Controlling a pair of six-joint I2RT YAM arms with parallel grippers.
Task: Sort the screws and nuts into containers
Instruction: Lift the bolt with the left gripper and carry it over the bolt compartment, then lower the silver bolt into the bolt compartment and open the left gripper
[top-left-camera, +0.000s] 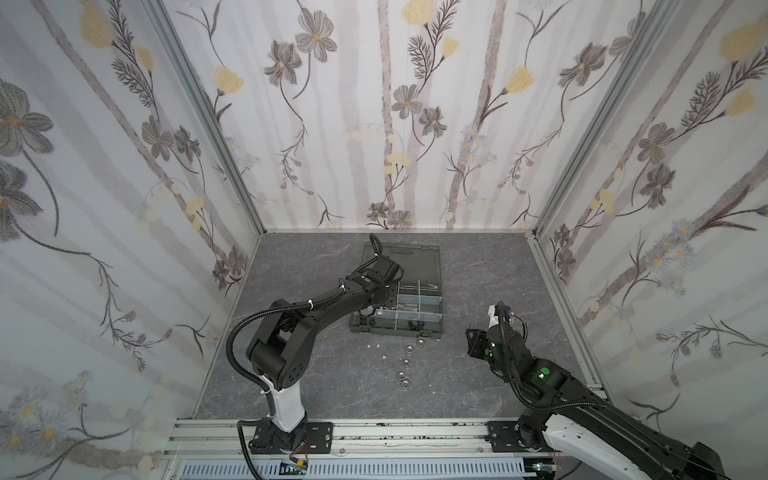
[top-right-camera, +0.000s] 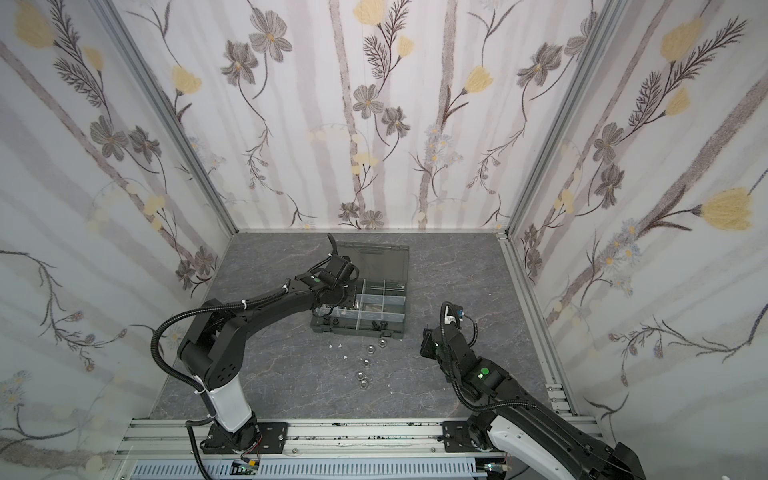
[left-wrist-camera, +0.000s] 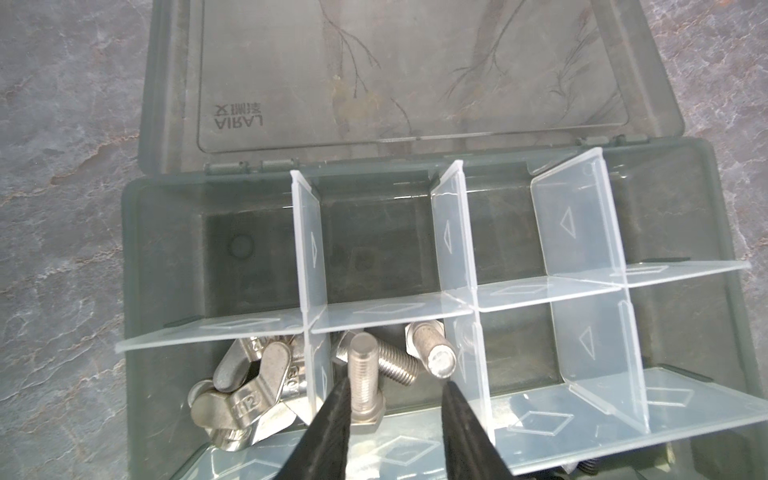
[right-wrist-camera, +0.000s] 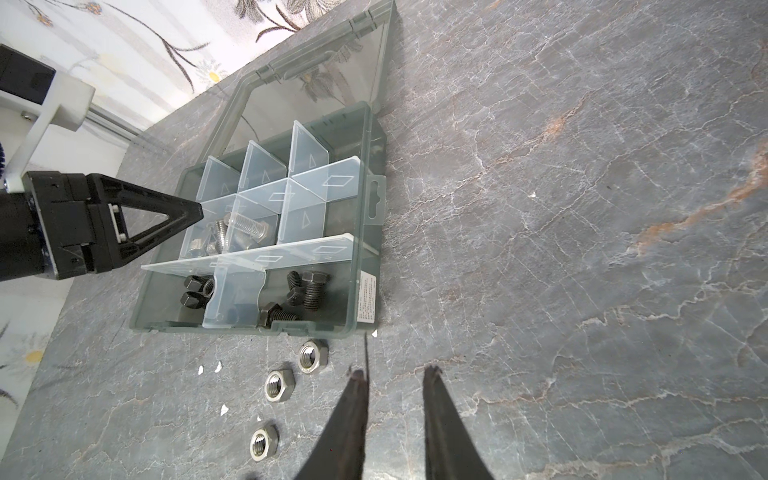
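The dark grey organiser case (top-left-camera: 441, 307) lies open in both top views, its containers split by pale dividers (left-wrist-camera: 453, 232). My left gripper (left-wrist-camera: 395, 388) hangs open over a middle compartment holding three silver screws (left-wrist-camera: 365, 374). One of these screws stands right against one finger (left-wrist-camera: 332, 415); nothing is pinched. Silver wing nuts (left-wrist-camera: 245, 390) fill the compartment beside it. Black screws (right-wrist-camera: 309, 291) and black nuts (right-wrist-camera: 197, 291) lie in the front row. Several silver nuts (top-left-camera: 405, 362) lie loose on the table before the case. My right gripper (right-wrist-camera: 392, 374) is open and empty, just beside the nuts (right-wrist-camera: 279, 384).
The smoky lid (top-left-camera: 407, 262) lies flat behind the case toward the back wall. Small white flecks (top-left-camera: 372, 345) are scattered on the grey marbled table near the nuts. Patterned walls close in three sides, and a metal rail (top-left-camera: 374, 432) runs along the front edge.
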